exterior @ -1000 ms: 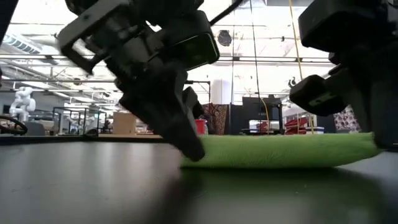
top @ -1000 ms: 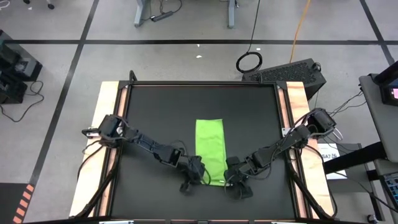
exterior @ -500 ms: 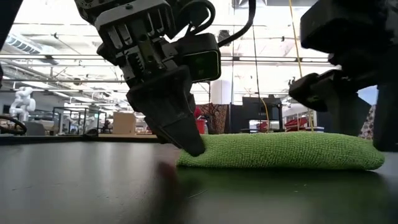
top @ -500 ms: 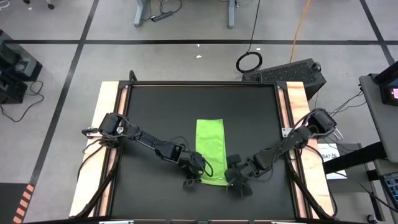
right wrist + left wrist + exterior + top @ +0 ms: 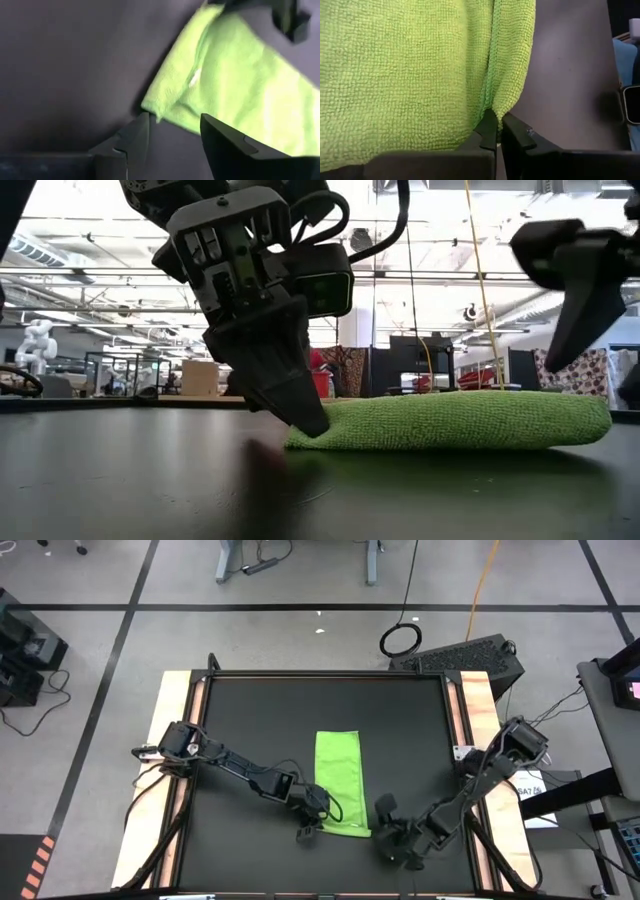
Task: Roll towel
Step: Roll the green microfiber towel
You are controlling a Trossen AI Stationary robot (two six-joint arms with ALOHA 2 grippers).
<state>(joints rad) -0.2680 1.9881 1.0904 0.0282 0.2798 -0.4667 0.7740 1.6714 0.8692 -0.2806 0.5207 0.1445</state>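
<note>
Left wrist view: soft, limp towel [image 5: 410, 65] is pinched at its corner hem by left gripper [image 5: 495, 131]; right gripper [image 5: 170, 131] is spread, off it.

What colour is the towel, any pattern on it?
The small soft cloth towel is plain lime green, no pattern; clearest in the left wrist view.

One towel [image 5: 340, 783], lime green, lies folded on one black worktop [image 5: 250, 720]. Two dark arms reach over it, each ending in one tool: the left tool [image 5: 308, 831] and the right tool [image 5: 392, 832]. One keyboard [image 5: 470, 657] lies on the grey desk.
</note>
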